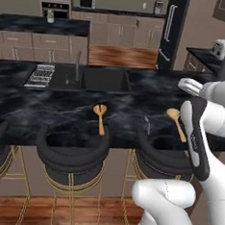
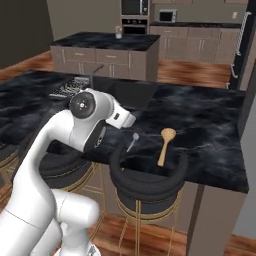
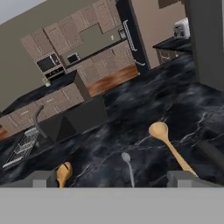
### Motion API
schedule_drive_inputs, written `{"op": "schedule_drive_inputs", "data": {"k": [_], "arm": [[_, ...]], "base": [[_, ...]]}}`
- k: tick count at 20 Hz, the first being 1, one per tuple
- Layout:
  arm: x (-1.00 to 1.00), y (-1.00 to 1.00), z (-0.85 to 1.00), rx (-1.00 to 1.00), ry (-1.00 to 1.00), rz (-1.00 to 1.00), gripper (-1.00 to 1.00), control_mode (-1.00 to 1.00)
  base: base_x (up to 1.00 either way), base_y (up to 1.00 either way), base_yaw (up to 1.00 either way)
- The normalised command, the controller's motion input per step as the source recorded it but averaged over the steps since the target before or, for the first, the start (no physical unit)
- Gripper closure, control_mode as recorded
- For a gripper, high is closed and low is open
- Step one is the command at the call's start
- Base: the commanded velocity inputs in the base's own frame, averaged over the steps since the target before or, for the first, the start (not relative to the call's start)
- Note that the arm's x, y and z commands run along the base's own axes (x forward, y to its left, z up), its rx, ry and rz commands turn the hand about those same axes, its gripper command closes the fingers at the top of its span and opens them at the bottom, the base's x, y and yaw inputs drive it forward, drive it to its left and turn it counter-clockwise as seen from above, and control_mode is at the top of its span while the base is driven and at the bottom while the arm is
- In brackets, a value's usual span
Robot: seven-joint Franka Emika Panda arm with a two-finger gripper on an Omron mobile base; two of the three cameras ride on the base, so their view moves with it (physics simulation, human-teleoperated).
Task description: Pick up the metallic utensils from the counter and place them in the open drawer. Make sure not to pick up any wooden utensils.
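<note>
Lying flat: thin silver utensil (image 3: 128, 167), round head | counter (image 3: 144, 109): black marble | tool (image 3: 113, 177): wide open, empty

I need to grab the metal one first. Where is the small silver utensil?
The small silver utensil lies on the black counter near its front edge, between the two wooden spoons, closer to the right-hand one.

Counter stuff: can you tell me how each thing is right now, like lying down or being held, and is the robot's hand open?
Silver utensil: lying flat on the counter, untouched.
Wooden spoon with oval head: lying flat, right of the silver one in the hand view.
Notched wooden spoon: lying flat, farther left.
Gripper: open, holding nothing, above the counter's near edge.
</note>
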Motion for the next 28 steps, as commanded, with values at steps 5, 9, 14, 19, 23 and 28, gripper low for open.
{"op": "schedule_drive_inputs", "data": {"k": [5, 9, 14, 19, 23, 28], "arm": [[0.00, 0.00, 0.00, 0.00, 0.00, 0.00, -1.00, 1.00], [0.00, 0.00, 0.00, 0.00, 0.00, 0.00, -1.00, 1.00], [0.00, 0.00, 0.00, 0.00, 0.00, 0.00, -1.00, 1.00], [0.00, 0.00, 0.00, 0.00, 0.00, 0.00, -1.00, 1.00], [0.00, 0.00, 0.00, 0.00, 0.00, 0.00, -1.00, 1.00], [0.00, 0.00, 0.00, 0.00, 0.00, 0.00, -1.00, 1.00]], "base": [[0.62, 0.55, -0.21], [1.00, 0.12, -0.31], [0.98, 0.01, -0.30], [0.58, 0.01, -0.37], [0.08, 0.05, 0.10], [0.06, 0.02, 0.08]]}}
